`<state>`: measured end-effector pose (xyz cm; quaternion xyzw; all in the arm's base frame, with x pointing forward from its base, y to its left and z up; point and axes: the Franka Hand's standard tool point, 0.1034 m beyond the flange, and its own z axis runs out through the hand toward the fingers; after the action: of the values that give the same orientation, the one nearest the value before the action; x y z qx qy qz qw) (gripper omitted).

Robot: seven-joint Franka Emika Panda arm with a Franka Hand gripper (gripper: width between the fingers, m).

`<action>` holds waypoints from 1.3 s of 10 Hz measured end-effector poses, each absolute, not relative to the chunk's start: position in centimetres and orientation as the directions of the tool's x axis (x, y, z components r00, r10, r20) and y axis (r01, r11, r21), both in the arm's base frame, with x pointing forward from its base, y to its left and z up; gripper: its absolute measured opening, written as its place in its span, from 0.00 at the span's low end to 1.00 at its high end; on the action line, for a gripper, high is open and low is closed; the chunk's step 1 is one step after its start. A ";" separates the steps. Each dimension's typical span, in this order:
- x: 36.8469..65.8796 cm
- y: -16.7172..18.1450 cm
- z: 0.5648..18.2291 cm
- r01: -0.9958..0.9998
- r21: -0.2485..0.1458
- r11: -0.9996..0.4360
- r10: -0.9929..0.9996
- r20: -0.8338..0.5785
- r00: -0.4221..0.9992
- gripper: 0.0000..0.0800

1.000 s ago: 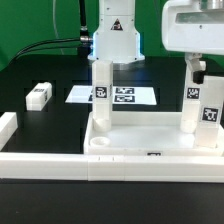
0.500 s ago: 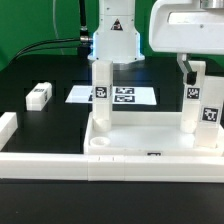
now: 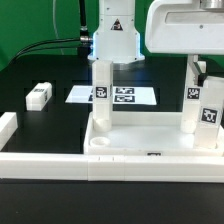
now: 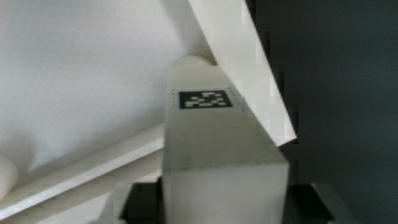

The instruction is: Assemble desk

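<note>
Tabletop [image 3: 150, 140] lies upside-down at front of black table [image 3: 40, 70], against white border rails [image 3: 60, 165]. Three legs stand in it: one [image 3: 101, 95] at exterior view's left, two [image 3: 192, 105] at right. Gripper [image 3: 193, 68] sits on front right leg top, fingers [image 4: 143, 205] flanking it; grip contact unclear. Spare leg [image 3: 39, 95] lies apart at left. Marker board [image 3: 115, 95] behind.

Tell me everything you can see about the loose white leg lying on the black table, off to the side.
The loose leg is a short white square-section block that looks like plastic, lying flat on its side on the black table, toward the exterior view's left. A black-and-white tag shows on its top face. Nothing touches it but the table; it lies apart from the tabletop and the marker board. The end effector is nowhere near it.
</note>
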<state>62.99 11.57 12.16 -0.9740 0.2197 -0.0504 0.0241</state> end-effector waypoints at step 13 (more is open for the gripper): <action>63.0 11.0 12.1 -0.990 -0.099 -0.096 -0.992 -0.076 0.104 0.36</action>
<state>63.02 10.95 12.06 -0.7404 0.6693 -0.0049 0.0625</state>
